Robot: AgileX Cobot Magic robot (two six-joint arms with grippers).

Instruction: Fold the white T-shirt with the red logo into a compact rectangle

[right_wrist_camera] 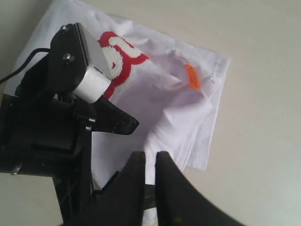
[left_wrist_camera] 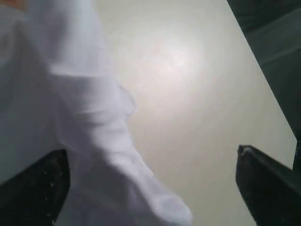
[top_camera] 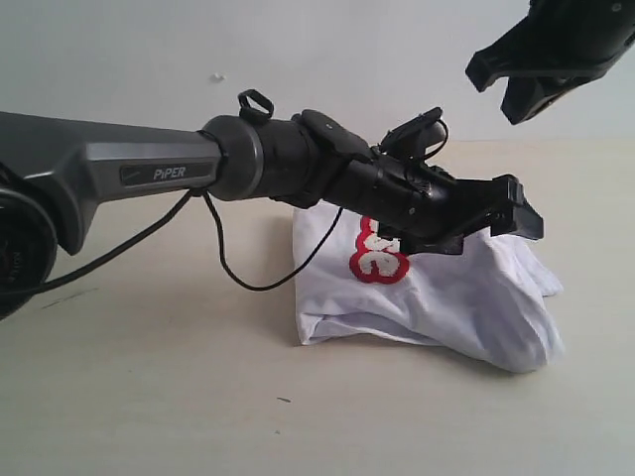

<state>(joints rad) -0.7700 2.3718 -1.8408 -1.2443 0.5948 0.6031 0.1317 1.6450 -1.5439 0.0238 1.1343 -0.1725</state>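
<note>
Left tool [top_camera: 521, 213] spread wide, white T-shirt [top_camera: 466, 297] beneath, red logo [top_camera: 377, 263] half-covered

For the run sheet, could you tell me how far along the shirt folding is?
Done: the white T-shirt lies folded in a bundle on the table, red logo partly showing. In hand: nothing; left claw open over it, right claw shut, raised. Left: perhaps flattening its puffy, uneven edges.
</note>
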